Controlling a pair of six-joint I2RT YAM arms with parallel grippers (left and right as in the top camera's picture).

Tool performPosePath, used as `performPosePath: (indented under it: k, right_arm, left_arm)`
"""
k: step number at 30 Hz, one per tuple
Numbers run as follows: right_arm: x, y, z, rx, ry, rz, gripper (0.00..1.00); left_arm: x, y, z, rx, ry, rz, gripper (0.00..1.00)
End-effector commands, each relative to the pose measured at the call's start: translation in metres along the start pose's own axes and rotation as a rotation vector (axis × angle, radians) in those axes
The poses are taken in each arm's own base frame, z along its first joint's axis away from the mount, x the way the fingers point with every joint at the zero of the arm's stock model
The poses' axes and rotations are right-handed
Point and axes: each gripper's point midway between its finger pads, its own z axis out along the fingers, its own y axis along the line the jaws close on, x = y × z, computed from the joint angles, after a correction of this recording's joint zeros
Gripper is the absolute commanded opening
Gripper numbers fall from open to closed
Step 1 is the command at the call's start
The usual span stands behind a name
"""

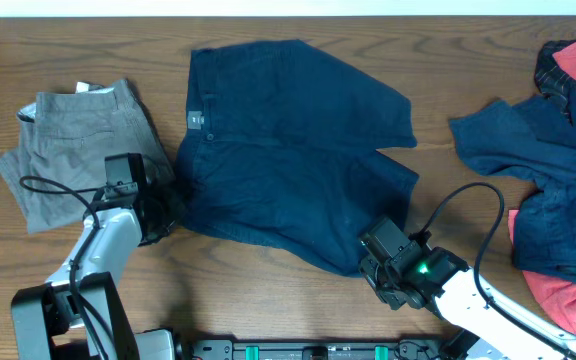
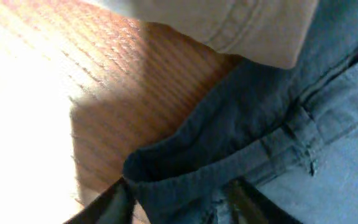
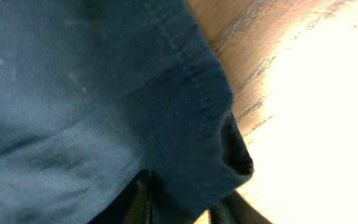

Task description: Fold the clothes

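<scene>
Dark navy shorts (image 1: 288, 150) lie spread in the middle of the wooden table. My left gripper (image 1: 165, 215) is closing on the waistband corner at the shorts' lower left; the left wrist view shows the navy waistband (image 2: 229, 155) between my fingers (image 2: 179, 205). My right gripper (image 1: 373, 262) is closing on the hem of the near leg at the lower right; the right wrist view shows the navy hem (image 3: 191, 124) between my fingers (image 3: 182, 205). Folded grey shorts (image 1: 78, 140) lie at the left, and their edge (image 2: 241, 25) shows in the left wrist view.
A pile of unfolded clothes (image 1: 548, 170), navy with red pieces, lies at the right edge. The bare wooden table (image 1: 228, 290) shows along the front. A cable loops from the right arm (image 1: 488, 310) near the pile.
</scene>
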Motion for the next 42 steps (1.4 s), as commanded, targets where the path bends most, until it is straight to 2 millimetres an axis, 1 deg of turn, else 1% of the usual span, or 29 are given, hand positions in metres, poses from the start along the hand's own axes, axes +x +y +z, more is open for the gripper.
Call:
performPosePath:
  k: [1, 2, 3, 4, 5, 9, 12, 14, 16, 18, 21, 24, 28, 31, 34, 37, 39, 42]
  right_arm:
    - [0.000, -0.002, 0.000, -0.003, -0.016, -0.011, 0.22]
    - [0.000, -0.002, 0.000, -0.003, -0.016, -0.011, 0.21]
    - [0.000, -0.002, 0.000, -0.003, -0.016, -0.011, 0.19]
    - [0.000, -0.002, 0.000, -0.003, -0.016, -0.011, 0.18]
    - [0.000, -0.002, 0.000, -0.003, -0.016, -0.012, 0.17]
    - [-0.004, -0.001, 0.000, -0.005, -0.038, -0.031, 0.11]
    - [-0.018, 0.001, -0.001, -0.011, -0.096, -0.054, 0.07]
    - [-0.026, 0.002, -0.002, -0.012, -0.110, -0.055, 0.02]
    - [-0.034, 0.003, -0.004, -0.013, -0.117, -0.059, 0.01]
    - [-0.045, 0.001, -0.009, -0.007, -0.131, -0.052, 0.01]
    - [-0.064, 0.000, -0.021, -0.002, -0.172, -0.050, 0.01]
    - [-0.087, 0.003, -0.042, -0.005, -0.230, -0.087, 0.01]
    - [-0.113, 0.004, -0.081, 0.006, -0.287, -0.138, 0.01]
    - [-0.126, 0.004, -0.110, 0.014, -0.315, -0.184, 0.01]
    - [-0.134, 0.001, -0.139, 0.042, -0.340, -0.215, 0.01]
    - [-0.141, 0.003, -0.168, 0.048, -0.376, -0.258, 0.01]
    - [-0.146, 0.015, -0.192, 0.015, -0.414, -0.329, 0.01]
    - [-0.153, 0.041, -0.223, -0.048, -0.492, -0.454, 0.01]
  left_arm:
    - [0.013, 0.017, 0.008, -0.045, 0.032, -0.015, 0.32]
    - [0.013, 0.016, 0.008, -0.044, 0.030, -0.014, 0.25]
    - [0.012, 0.016, 0.008, -0.041, 0.026, -0.010, 0.15]
    - [0.011, 0.015, 0.008, -0.039, 0.023, -0.001, 0.08]
    - [0.010, 0.014, 0.008, -0.036, 0.020, 0.011, 0.06]
    - [0.010, 0.009, 0.005, -0.017, 0.027, 0.106, 0.06]
    - [0.009, 0.005, -0.004, -0.006, 0.026, 0.143, 0.06]
    - [0.008, 0.002, -0.012, 0.006, 0.017, 0.150, 0.06]
    - [0.010, -0.004, -0.021, 0.034, 0.008, 0.179, 0.06]
    - [0.013, -0.006, -0.029, 0.041, 0.004, 0.184, 0.06]
    - [0.023, -0.011, -0.042, 0.074, 0.020, 0.192, 0.06]
    - [0.037, -0.015, -0.055, 0.103, 0.049, 0.204, 0.06]
    - [0.069, -0.019, -0.079, 0.133, 0.134, 0.232, 0.06]
    - [0.090, -0.019, -0.099, 0.131, 0.180, 0.270, 0.06]
    - [0.106, -0.021, -0.125, 0.131, 0.205, 0.323, 0.06]
    - [0.114, -0.024, -0.153, 0.145, 0.198, 0.351, 0.06]
    - [0.112, -0.028, -0.173, 0.158, 0.173, 0.358, 0.06]
    - [0.102, -0.041, -0.197, 0.198, 0.111, 0.373, 0.06]
